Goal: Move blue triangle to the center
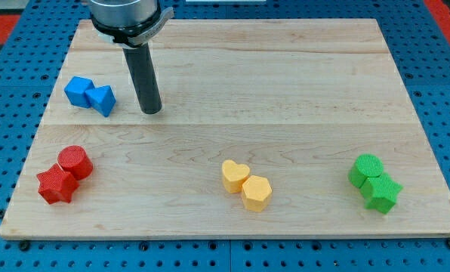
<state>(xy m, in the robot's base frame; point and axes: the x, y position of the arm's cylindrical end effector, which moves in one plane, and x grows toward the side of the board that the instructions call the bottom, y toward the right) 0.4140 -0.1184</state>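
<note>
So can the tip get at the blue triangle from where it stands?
Probably yes. My tip stands just to the view's right of the blue triangle, with bare board between them; the blue cube lies on the triangle's far side.

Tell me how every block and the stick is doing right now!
my tip: on the board, right of the blue blocks, touching nothing.
blue triangle: against the blue cube, far from the center.
blue cube: top left.
red cylinder, red star: touching.
yellow heart, yellow hexagon: touching.
green cylinder, green star: touching.
</note>
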